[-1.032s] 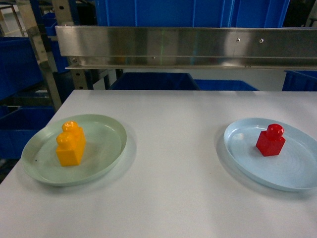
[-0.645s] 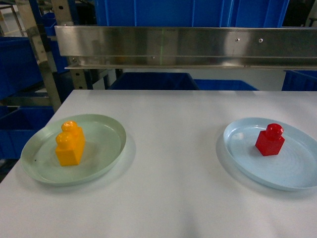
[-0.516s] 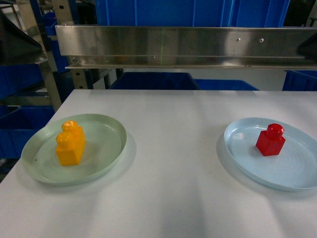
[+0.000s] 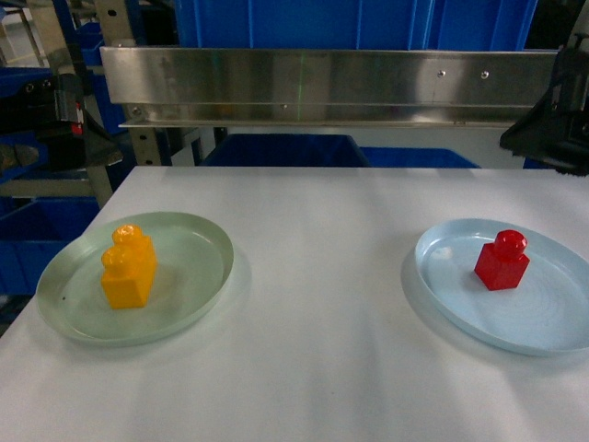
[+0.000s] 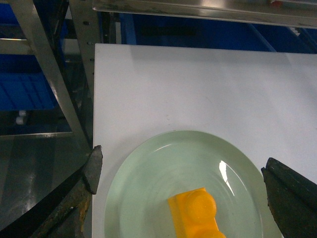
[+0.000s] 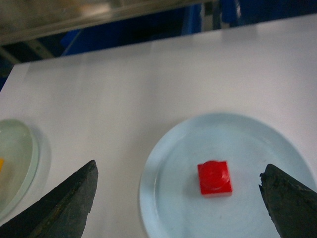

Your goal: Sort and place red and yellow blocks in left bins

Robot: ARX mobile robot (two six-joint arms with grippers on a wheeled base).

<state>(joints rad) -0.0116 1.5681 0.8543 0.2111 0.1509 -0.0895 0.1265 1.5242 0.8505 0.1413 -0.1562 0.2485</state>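
Approach step, nothing picked. Both grippers spread wide and empty: left gripper (image 5: 181,198) over yellow block (image 4: 129,266) on green plate (image 4: 198,276), right gripper (image 6: 178,203) over red block (image 4: 502,260) on blue plate (image 4: 552,322). Next you descend and close. Blue bins (image 4: 285,152) at 12 o'clock.

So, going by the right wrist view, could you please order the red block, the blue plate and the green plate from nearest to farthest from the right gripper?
1. Red block, centred under the open right gripper.
2. Blue plate, around and under the block.
3. Green plate, far left edge.
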